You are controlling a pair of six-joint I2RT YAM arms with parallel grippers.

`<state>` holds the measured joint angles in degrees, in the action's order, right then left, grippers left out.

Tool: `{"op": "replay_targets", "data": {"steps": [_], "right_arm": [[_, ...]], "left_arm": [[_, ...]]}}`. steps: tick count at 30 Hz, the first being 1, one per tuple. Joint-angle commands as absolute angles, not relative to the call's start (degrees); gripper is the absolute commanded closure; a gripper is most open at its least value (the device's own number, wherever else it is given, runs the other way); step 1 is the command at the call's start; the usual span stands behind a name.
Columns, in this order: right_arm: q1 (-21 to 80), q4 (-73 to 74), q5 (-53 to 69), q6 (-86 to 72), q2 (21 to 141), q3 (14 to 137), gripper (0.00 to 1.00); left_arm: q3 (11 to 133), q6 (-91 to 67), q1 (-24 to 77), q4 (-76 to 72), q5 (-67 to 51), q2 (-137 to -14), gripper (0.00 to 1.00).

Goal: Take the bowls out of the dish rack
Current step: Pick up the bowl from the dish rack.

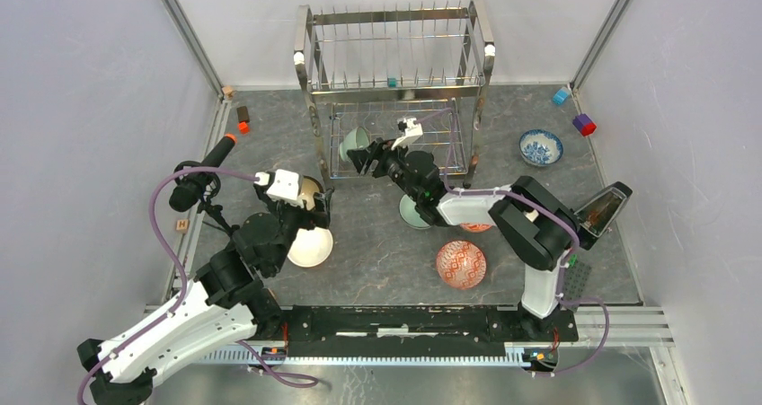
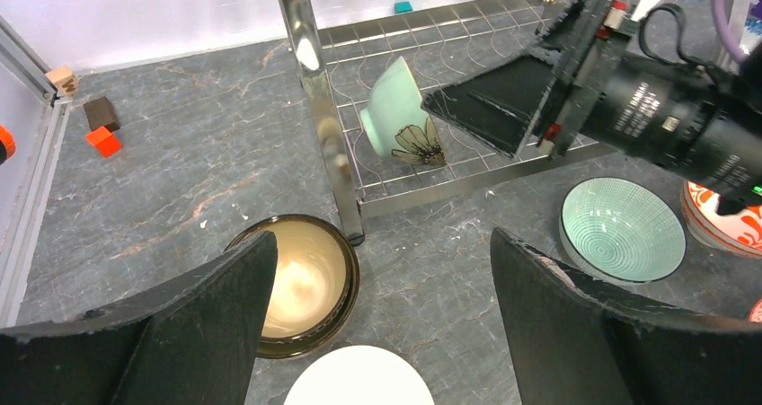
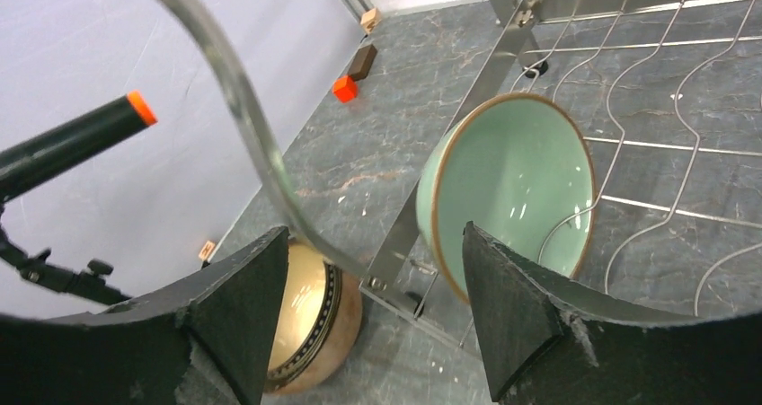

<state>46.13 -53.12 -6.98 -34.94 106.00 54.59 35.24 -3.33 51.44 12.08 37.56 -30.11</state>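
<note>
A glossy pale green bowl [image 3: 512, 189] with a thin brown rim and a dark flower drawn on its outside stands tilted on edge in the lower tier of a shiny steel wire dish rack [image 1: 305, 55], at 11 o'clock from the table's middle. The right gripper [image 3: 368, 243] faces its smooth hollow, jaws spread and empty. The left gripper [image 2: 382, 252], jaws also spread, hovers over a dark brown bowl [image 2: 305, 284] with a cream inside and a white bowl [image 1: 310, 248] at 8 o'clock. A ribbed green bowl [image 2: 620, 230] sits centrally, a red-orange patterned bowl [image 1: 461, 264] at 5 o'clock, and a blue-and-white bowl [image 1: 541, 147] at 2 o'clock. The table [image 1: 377, 261] is dark grey and marbled, and the walls [image 1: 90, 82] are plain and pale.
</note>
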Motion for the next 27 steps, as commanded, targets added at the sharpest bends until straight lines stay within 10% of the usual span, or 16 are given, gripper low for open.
{"op": "replay_targets", "data": {"steps": [1,27], "right_arm": [[43.90,-54.84,-4.18,-39.55,110.61,60.10,0.26],[40.76,-53.98,5.78,-48.52,120.54,67.75,0.61]], "left_arm": [[35.14,-1.39,51.25,10.00,38.32,-30.32,0.07],[35.23,-1.42,51.26,9.79,37.27,-30.78,0.07]]}}
